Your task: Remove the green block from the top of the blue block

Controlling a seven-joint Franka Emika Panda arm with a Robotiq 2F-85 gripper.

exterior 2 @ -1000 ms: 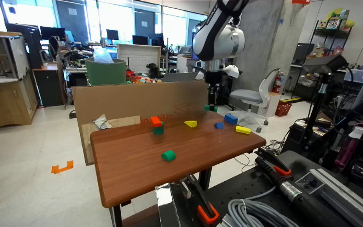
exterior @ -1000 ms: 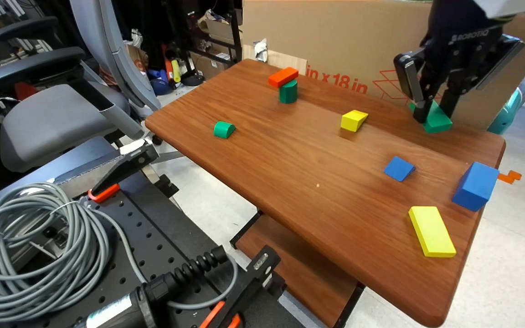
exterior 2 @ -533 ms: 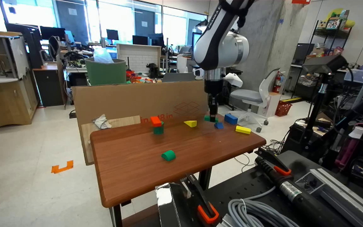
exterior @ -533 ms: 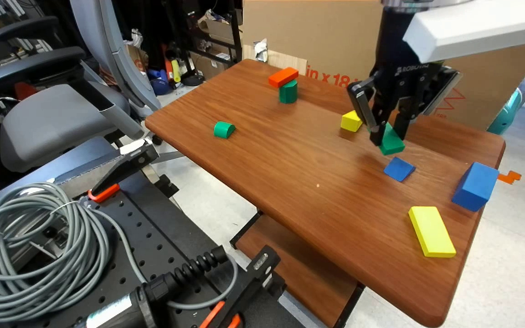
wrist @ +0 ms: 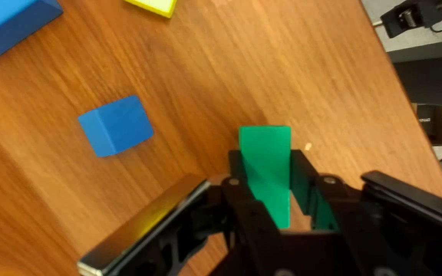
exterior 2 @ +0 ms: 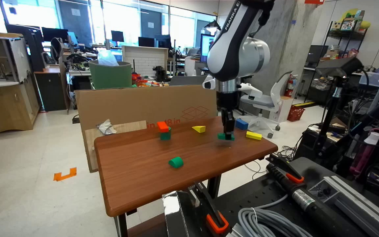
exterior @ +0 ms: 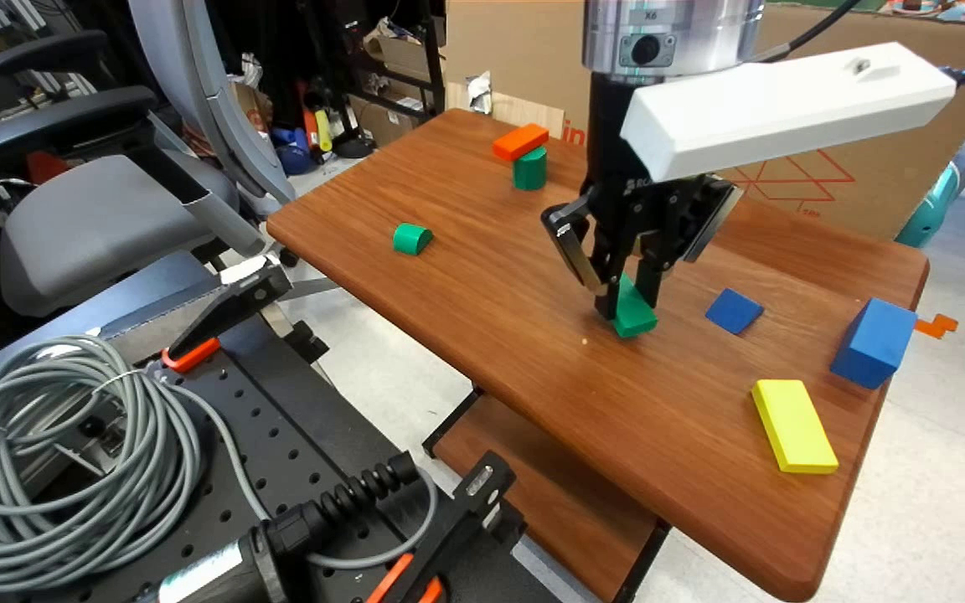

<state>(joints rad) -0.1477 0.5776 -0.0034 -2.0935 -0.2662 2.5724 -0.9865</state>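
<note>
The green block (exterior: 636, 316), an elongated bright-green brick, is held between the fingers of my gripper (exterior: 628, 300). In the wrist view the fingers (wrist: 267, 161) press on both long sides of the green block (wrist: 266, 147). In an exterior view the green block (exterior 2: 221, 136) is low over the table; I cannot tell whether it touches the wood. The blue block (exterior: 874, 343), large and chunky, stands apart near the table's end with nothing on top. It also shows in an exterior view (exterior 2: 241, 123) and at the wrist view's corner (wrist: 10, 28).
A small blue block (exterior: 734, 311) lies between the gripper and the blue block. A yellow brick (exterior: 794, 425) lies near the table's end. A yellow wedge (exterior 2: 199, 129), a green half-round (exterior: 411, 239) and an orange block (exterior: 521, 141) on a dark green block (exterior: 530, 171) stand elsewhere.
My gripper has carried the green block from the table's far edge, past the small blue block, down toward the middle of the table. The other blocks have not moved.
</note>
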